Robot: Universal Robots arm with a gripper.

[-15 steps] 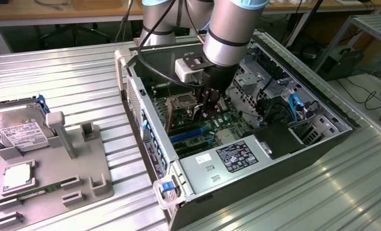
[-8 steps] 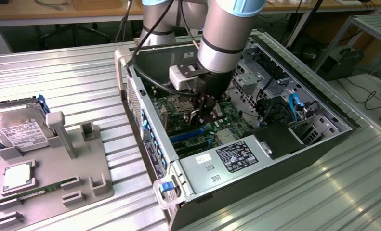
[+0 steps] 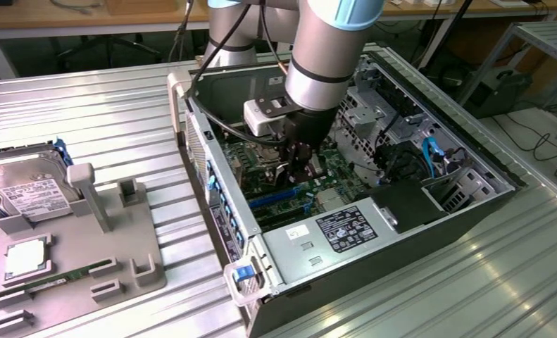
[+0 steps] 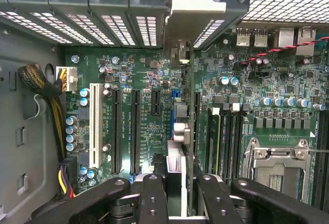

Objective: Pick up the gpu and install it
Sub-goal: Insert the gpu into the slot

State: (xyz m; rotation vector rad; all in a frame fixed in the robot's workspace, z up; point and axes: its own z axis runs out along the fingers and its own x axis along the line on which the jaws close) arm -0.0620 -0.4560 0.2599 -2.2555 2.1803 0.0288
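Note:
The gpu (image 4: 181, 131) appears edge-on as a thin slab standing on the green motherboard (image 4: 144, 106), its silver end bracket (image 4: 193, 13) against the case's rear slots. My gripper (image 4: 182, 185) is shut on the card's upper edge, with one black finger (image 4: 154, 198) on each side of it. In the exterior view the gripper (image 3: 298, 156) reaches down into the open computer case (image 3: 203, 162), and the gpu (image 3: 303, 172) hangs as a dark sliver below it, just over the blue slot area. Whether the card sits fully in a slot cannot be told.
Two black expansion slots (image 4: 126, 131) and a white one (image 4: 94, 126) lie beside the card, with a cable bundle (image 4: 41, 80) and the CPU socket (image 4: 277, 157) further off. The power supply (image 3: 348, 229) fills the case's near end. A grey fixture (image 3: 81, 253) holds a hard drive (image 3: 24, 190) and a RAM stick (image 3: 67, 274).

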